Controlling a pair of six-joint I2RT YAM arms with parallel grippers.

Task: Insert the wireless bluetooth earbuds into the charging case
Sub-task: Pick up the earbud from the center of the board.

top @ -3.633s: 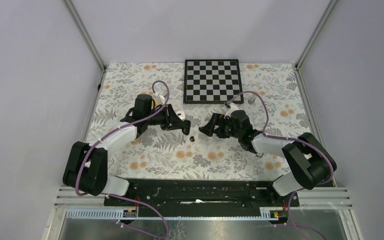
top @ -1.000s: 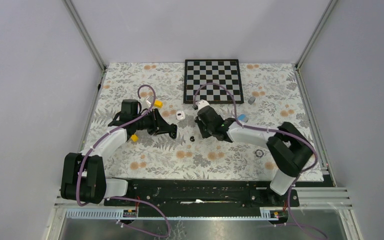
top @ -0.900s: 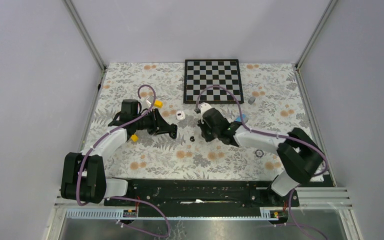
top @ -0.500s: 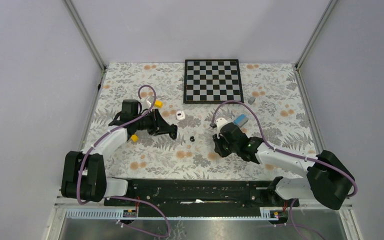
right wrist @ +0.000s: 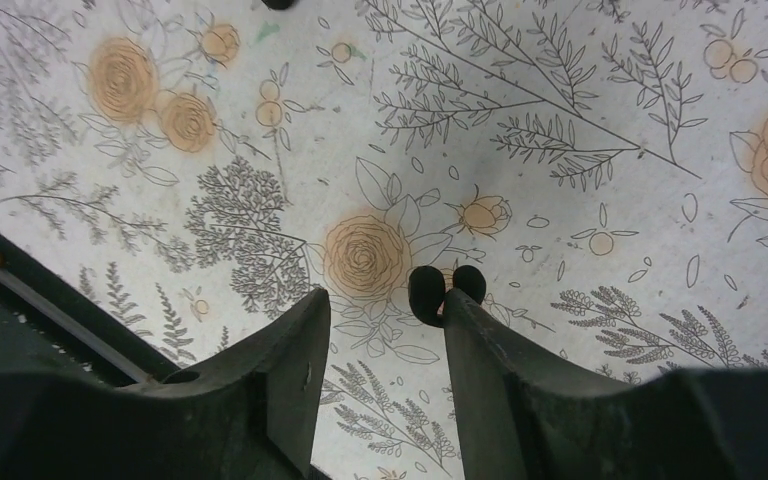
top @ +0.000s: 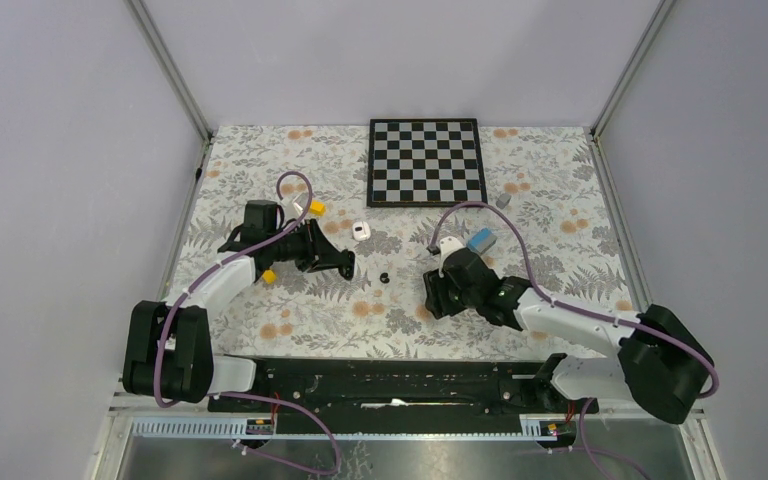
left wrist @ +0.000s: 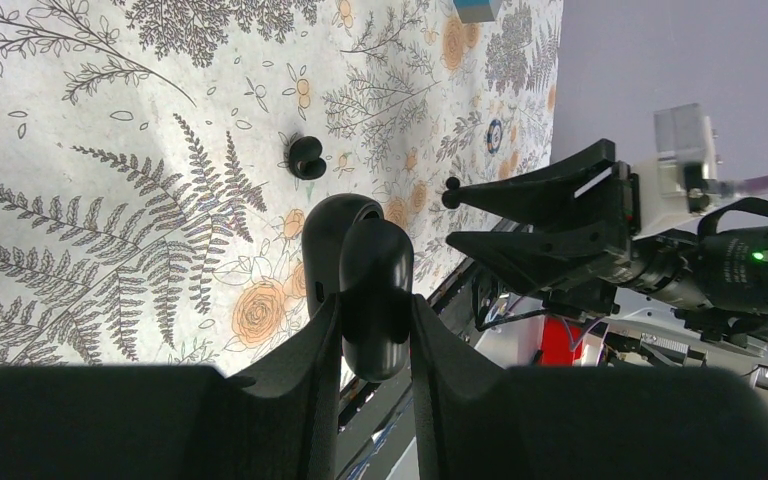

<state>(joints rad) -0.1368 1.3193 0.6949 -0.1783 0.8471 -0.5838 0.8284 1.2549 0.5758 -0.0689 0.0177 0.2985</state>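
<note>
Black earbud on floral cloth — well apart from chessboard edge

Floral desk; chessboard at its 12 o'clock edge. Grey block near board's 4 o'clock corner, blue block at 5 o'clock.

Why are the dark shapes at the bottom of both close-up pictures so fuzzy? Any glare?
Left wrist view: left fingers blur, too near the lens; floral cloth stays sharp. Right wrist view: right fingers equally soft. Top view: even light, no glare.
</note>
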